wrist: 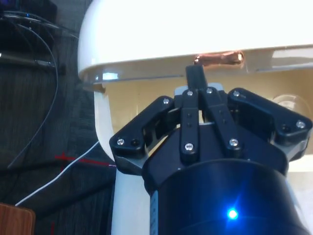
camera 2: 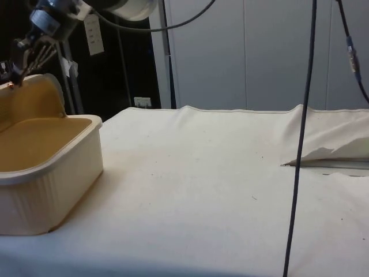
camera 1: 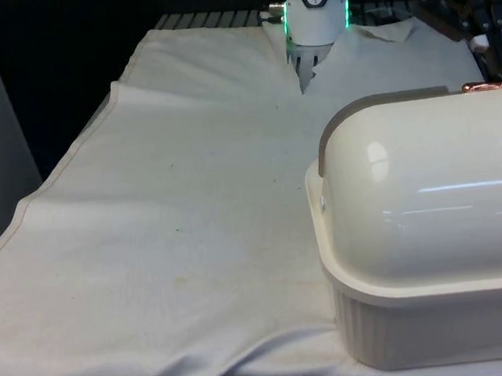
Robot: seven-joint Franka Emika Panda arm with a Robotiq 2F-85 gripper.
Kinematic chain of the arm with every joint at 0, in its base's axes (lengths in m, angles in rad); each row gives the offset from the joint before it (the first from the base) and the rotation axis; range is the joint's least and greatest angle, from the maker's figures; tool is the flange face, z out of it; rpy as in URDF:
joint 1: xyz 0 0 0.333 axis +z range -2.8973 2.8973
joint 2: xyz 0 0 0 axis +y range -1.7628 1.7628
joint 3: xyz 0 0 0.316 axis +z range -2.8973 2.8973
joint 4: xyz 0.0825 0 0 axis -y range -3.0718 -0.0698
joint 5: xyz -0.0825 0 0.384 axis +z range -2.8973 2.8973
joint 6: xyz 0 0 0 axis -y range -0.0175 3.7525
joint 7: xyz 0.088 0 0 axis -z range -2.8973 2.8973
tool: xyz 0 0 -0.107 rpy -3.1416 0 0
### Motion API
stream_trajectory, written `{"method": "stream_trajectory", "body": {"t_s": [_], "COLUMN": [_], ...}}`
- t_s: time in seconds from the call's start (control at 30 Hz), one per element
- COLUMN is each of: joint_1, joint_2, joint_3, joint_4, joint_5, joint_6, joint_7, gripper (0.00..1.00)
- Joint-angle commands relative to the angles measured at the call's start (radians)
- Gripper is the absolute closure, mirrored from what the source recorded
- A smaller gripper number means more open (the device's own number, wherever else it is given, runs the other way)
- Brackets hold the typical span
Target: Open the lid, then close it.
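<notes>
One bread box (camera 1: 423, 314) stands on the table, just under the gripper (wrist: 196, 81). It has one domed lid (camera 1: 430, 197), rolled back so that the box is open in the side view, and one copper-coloured handle (wrist: 220, 58) on the lid's edge, right at the fingertips. There is one gripper with two black fingers (wrist: 195, 76), pressed together. One white cloth (camera 1: 190, 203) covers the one table below the gripper.
</notes>
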Motion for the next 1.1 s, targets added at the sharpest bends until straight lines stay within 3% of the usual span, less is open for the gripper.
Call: {"method": "stream_trajectory", "body": {"t_s": [0.0, 0.2, 0.23, 0.27, 0.4, 0.57, 0.63, 1.07], "joint_1": [-0.005, -0.012, -0.005, -0.013, -0.017, -0.011, -0.015, -0.005], "joint_2": [-0.013, -0.037, -0.034, -0.04, -0.045, -0.043, -0.033, 0.016], "joint_3": [0.007, 0.008, -0.003, 0.007, 0.003, -0.016, -0.018, -0.052], "joint_4": [-0.007, -0.001, -0.004, 0.001, 0.016, 0.041, 0.076, 0.192], "joint_5": [0.006, 0.007, 0.0, 0.006, 0.005, 0.0, 0.0, -0.018], "joint_6": [-0.002, -0.006, -0.002, -0.008, -0.014, -0.026, -0.055, -0.199], "joint_7": [-0.001, -0.004, 0.001, -0.004, -0.007, -0.005, -0.01, -0.001], "gripper": [1.0, 1.0, 1.0, 1.0, 1.0, 1.0, 1.0, 1.0]}}
